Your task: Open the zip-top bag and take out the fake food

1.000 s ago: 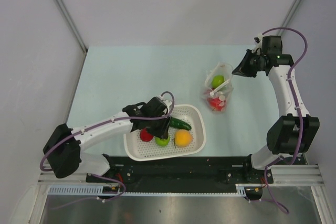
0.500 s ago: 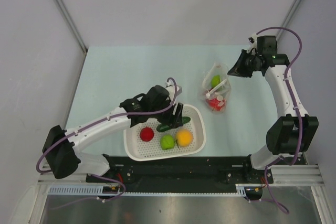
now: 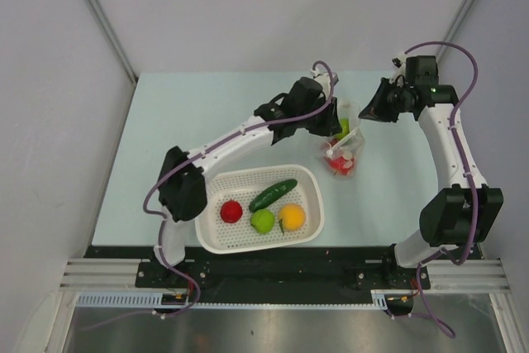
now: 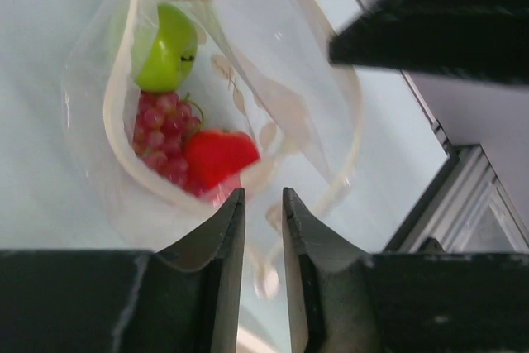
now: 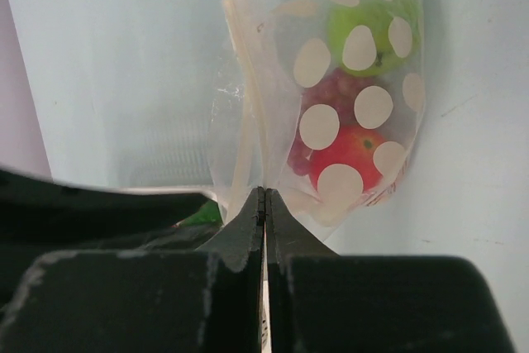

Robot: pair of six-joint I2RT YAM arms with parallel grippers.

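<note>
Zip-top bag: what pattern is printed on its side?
The zip-top bag is clear with large white polka dots, seen best in the right wrist view.

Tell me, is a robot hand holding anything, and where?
The right gripper pinches the zip-top bag by the zip strip at its mouth. The left gripper, fingers slightly apart, holds nothing.
</note>
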